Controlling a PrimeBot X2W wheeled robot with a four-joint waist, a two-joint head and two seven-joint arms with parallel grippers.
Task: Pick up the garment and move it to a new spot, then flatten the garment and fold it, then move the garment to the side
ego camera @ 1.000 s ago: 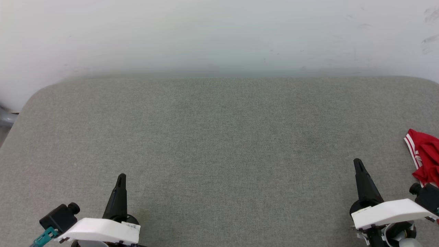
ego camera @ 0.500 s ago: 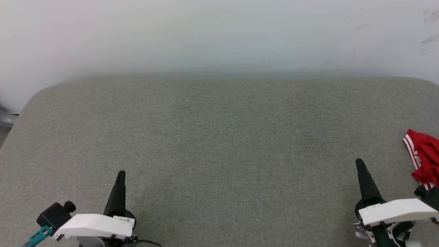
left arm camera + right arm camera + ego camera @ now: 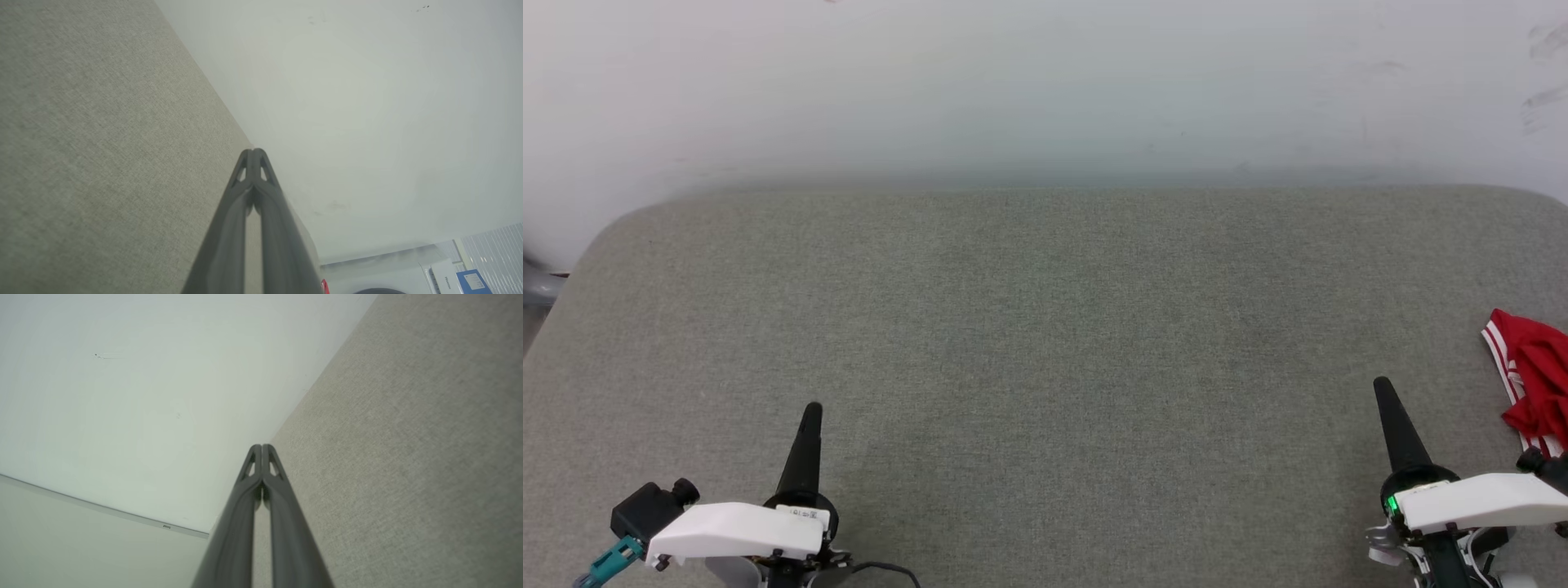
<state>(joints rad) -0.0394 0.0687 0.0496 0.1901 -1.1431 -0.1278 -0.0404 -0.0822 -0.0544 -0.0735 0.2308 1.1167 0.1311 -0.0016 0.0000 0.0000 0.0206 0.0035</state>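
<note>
The garment [image 3: 1534, 376] is a crumpled red heap with a red-white striped edge, cut off by the right edge of the head view. It lies on the grey fabric surface [image 3: 1045, 327]. My right gripper [image 3: 1382, 385] stands shut just left of it, apart from the cloth, fingertips pressed together in the right wrist view [image 3: 261, 447]. Far over at the lower left, my left gripper [image 3: 811, 409] is shut with nothing in it; in the left wrist view [image 3: 253, 152] its fingers meet at the tip.
A pale wall [image 3: 1045, 82] runs along the far edge of the grey surface. A white appliance and a blue box [image 3: 474, 281] sit at the lower right corner of the left wrist view.
Both grippers have barely moved in the head view. The garment has not moved.
</note>
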